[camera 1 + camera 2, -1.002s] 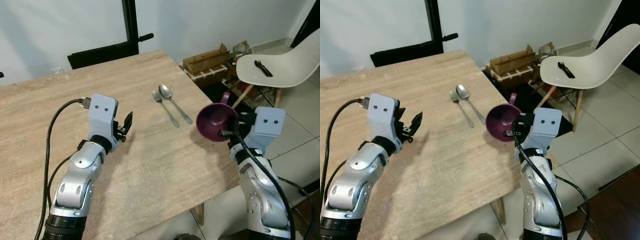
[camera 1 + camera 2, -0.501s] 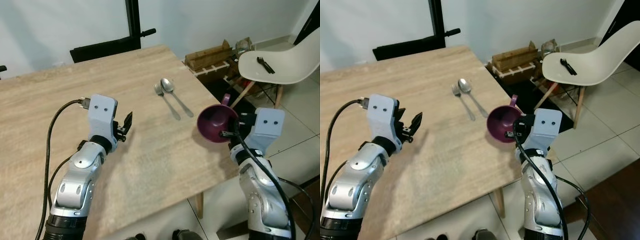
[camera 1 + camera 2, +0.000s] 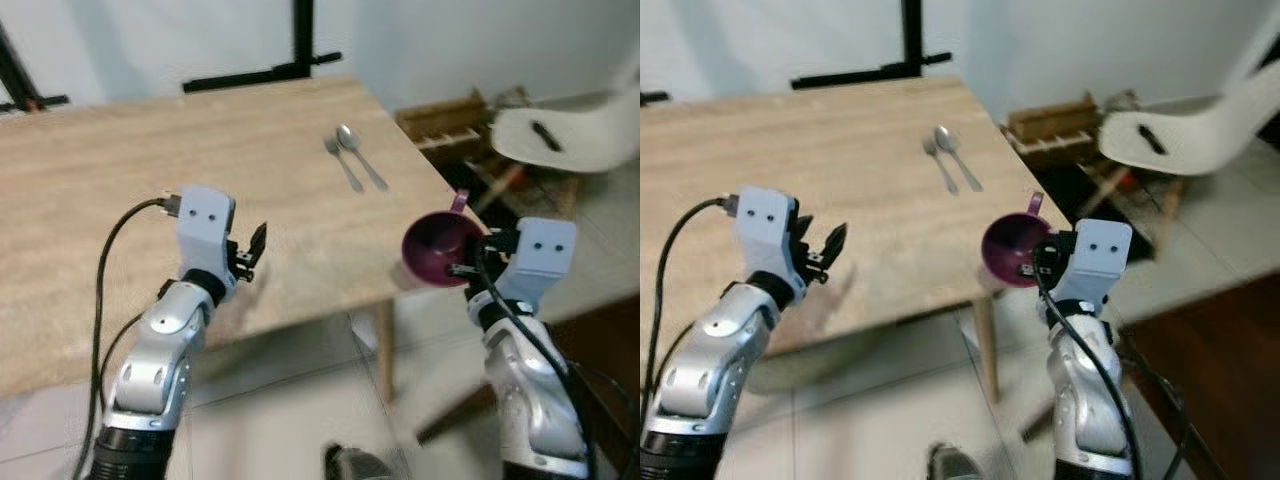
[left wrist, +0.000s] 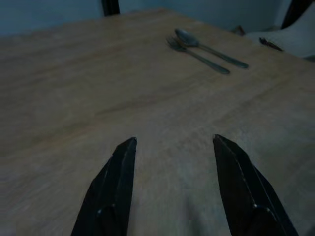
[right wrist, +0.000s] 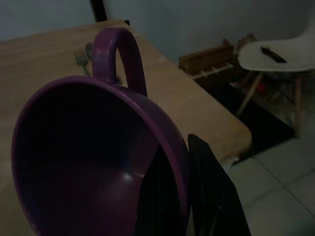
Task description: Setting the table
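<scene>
A broad, pale wood-grain counter [image 3: 150,150] spreads ahead of both end effectors, backed by a white wall and a black metal stand [image 3: 300,40]; pale floor tiles [image 3: 870,400] lie below its near edge. Off beyond the right end effector, a white moulded plastic chair [image 3: 1180,125] with a small black object [image 3: 1152,139] on its seat stands beside a slatted wooden crate [image 3: 1055,120]. The head views are blurred towards the edges.

The left end effector [image 3: 250,255], on a silver arm with a black cable [image 3: 110,260] looping from its white wrist housing, hovers over the counter's near edge, its two long black fingers [image 4: 115,189] set apart with nothing between them. Its wrist view looks along the grain to a steel fork [image 4: 197,54] and steel spoon [image 4: 209,46] lying side by side, far ahead of the fingertips, towards the counter's far right edge.

The right end effector [image 3: 470,262] is held off the counter's right edge, over the floor, fingers clamped on the rim of a deep purple ceramic cup with a loop handle [image 3: 435,245]. The head views show the cup tipped on its side, mouth towards the camera, handle on the far side. The right wrist view shows one finger [image 5: 165,191] inside the rim and the other outside, pinching the wall.
</scene>
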Controlling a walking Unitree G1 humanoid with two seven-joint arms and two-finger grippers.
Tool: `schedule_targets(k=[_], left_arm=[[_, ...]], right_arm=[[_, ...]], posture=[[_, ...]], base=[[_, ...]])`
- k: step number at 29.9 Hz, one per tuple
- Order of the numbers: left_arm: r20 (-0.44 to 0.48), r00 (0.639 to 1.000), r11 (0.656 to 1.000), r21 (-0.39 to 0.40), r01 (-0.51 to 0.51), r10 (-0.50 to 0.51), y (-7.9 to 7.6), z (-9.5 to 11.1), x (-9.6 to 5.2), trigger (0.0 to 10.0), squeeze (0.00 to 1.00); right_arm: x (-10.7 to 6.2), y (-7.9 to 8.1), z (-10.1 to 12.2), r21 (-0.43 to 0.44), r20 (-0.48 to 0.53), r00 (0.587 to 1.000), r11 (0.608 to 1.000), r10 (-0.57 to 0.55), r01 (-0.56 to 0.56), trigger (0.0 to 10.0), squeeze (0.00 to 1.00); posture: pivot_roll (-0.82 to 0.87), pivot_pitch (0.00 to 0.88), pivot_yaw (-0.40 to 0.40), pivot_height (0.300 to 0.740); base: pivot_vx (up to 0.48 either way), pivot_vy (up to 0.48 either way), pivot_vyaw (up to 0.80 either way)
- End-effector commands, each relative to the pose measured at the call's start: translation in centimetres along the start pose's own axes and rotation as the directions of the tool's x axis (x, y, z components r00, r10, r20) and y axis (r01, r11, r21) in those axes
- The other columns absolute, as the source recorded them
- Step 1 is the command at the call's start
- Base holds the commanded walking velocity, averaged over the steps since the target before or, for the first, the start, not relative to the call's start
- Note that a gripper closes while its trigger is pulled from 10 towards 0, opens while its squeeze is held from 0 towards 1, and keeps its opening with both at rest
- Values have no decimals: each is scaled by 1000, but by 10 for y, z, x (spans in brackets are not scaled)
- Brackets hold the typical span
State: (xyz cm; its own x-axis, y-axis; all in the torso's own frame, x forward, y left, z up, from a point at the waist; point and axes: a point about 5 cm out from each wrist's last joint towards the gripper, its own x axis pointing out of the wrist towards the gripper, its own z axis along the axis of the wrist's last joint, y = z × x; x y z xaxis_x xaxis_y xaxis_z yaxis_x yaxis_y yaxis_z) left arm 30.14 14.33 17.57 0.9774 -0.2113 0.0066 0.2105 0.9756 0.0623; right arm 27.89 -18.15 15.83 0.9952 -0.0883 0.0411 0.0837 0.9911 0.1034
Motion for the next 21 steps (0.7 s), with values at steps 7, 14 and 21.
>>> schedule_targets(k=[7, 14, 21], left_arm=[[-9, 1000, 1000, -8, -2, 2, 0, -2, 0, 10000, 0], [-10, 1000, 1000, -12, -6, 6, 1, -2, 1, 10000, 0], [-20, 1000, 1000, -12, -12, 12, 1, -2, 3, 10000, 0]], right_arm=[[0, 2, 0, 13, 5, 1000, 1000, 8, -8, 10000, 0], [0, 2, 0, 10, 5, 1000, 1000, 8, -8, 10000, 0], [0, 1, -1, 12, 6, 1000, 1000, 5, -5, 10000, 0]], posture=[[-150, 5, 61, 740], [-151, 4, 62, 740], [-152, 2, 65, 740]], base=[[-419, 0, 0], [-335, 0, 0], [0, 0, 0]])
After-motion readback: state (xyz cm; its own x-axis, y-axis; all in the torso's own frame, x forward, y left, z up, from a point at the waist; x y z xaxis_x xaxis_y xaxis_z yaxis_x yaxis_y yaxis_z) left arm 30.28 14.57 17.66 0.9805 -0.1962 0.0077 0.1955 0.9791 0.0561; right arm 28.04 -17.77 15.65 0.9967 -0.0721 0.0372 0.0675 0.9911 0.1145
